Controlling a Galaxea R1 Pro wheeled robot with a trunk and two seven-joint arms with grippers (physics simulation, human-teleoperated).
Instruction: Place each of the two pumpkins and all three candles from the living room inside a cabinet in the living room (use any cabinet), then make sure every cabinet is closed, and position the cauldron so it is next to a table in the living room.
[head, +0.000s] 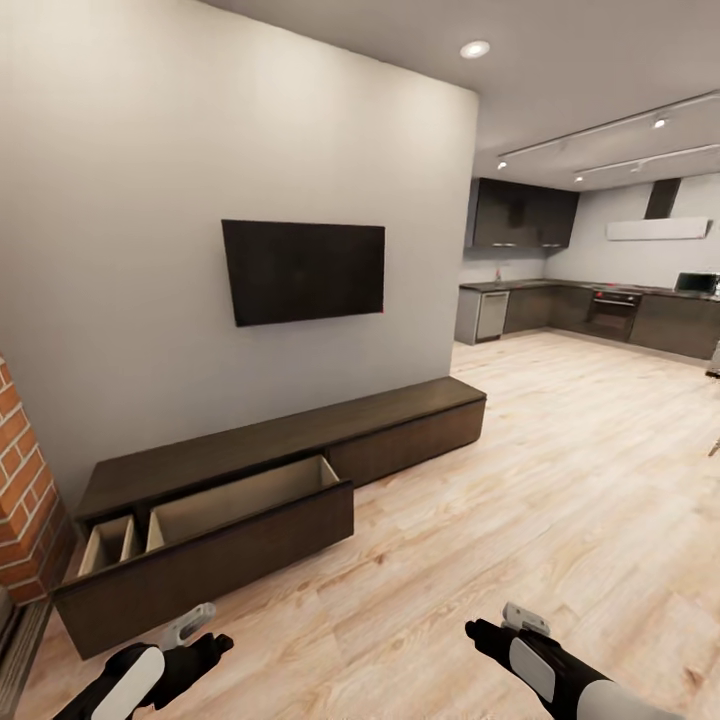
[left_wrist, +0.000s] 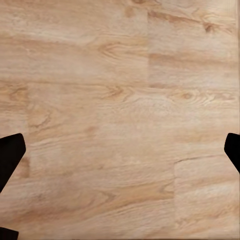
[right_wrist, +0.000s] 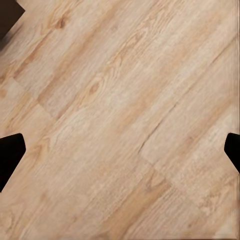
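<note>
Both grippers, left (left_wrist: 120, 150) and right (right_wrist: 120, 150), hang spread wide and empty over my wooden floor (head: 560, 480). Ahead on the left, the cabinet (head: 270, 440) stands against the wall with its near drawer (head: 215, 545) pulled out.

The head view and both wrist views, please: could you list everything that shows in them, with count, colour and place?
Cabinet: one, dark brown, along the grey wall, below the TV.
Drawer: one pulled open at the cabinet's left end, tan inside; no contents seen.
TV: one, black, on the wall.
Brick column: one, red, left edge.
Floor: light wood planks.
Kitchen cupboards: dark, far right, with oven below the counter.
Left hand: one, black fingers spread wide over bare floor, empty.
Right hand: one, black fingers spread wide over bare floor, empty.
</note>
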